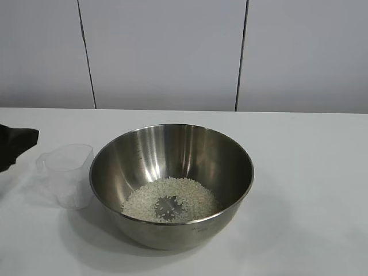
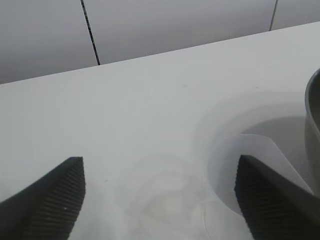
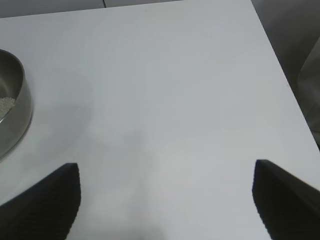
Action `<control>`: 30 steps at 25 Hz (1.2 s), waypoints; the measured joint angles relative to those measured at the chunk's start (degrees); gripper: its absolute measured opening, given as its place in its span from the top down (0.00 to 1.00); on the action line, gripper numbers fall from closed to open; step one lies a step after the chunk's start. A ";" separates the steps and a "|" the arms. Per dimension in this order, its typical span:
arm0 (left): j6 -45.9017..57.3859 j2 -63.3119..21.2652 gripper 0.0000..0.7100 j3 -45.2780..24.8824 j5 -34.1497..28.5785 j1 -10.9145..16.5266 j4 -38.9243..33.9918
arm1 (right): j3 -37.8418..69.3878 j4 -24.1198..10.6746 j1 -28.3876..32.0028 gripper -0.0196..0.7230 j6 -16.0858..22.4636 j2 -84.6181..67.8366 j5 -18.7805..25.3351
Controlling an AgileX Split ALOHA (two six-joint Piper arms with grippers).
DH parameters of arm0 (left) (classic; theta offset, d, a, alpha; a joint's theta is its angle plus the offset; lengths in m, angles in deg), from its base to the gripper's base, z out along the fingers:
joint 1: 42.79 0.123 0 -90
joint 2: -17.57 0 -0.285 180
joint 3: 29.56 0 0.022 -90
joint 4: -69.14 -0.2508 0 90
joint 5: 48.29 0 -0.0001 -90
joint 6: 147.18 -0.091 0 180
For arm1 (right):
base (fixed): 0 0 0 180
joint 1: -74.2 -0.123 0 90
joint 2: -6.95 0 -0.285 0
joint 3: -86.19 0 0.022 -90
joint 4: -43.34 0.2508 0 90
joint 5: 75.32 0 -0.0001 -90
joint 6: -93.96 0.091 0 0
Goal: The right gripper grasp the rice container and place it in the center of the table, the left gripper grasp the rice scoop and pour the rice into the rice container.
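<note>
Exterior view shows a pretty simple setup: one rice container (image 1: 171, 184), one rice scoop (image 1: 66, 174), and one patch of rice (image 1: 171, 199), all on the white desk (image 1: 310, 172). The container is a big shiny steel bowl, deep, with a thin rolled rim, sitting around the middle of the desk. The rice lies in a loose ring on its bottom, with a bare spot of steel in the middle. The scoop is a small see-through plastic cup standing upright just beside the bowl on the left arm's side, and it looks empty.

Two claws in total. The left claw (image 2: 160, 200) hangs above the scoop with its fingers (image 2: 55, 200) spread wide, pinching nothing; only a bit of black from that arm pokes in at the exterior view's left edge. The right claw (image 3: 165, 200) is off to the bowl's other side over bare desk, also spread wide and empty.
</note>
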 joint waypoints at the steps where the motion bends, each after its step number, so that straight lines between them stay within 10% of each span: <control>1: 3.37 -1.87 0.15 2.84 -5.21 0.00 -1.69 | 0.00 0.00 0.00 0.11 0.00 0.00 0.00; 7: 4.48 -8.06 0.15 17.97 -26.50 0.00 -1.25 | 0.00 0.00 0.00 0.11 0.00 0.00 0.00; 16: -29.86 -8.60 0.08 35.03 -48.74 0.00 29.33 | 0.00 0.00 0.00 0.11 0.00 0.00 0.00; 30: -21.57 -26.25 0.03 37.19 -64.66 0.00 11.82 | 0.00 0.02 0.00 0.11 0.00 0.00 -0.05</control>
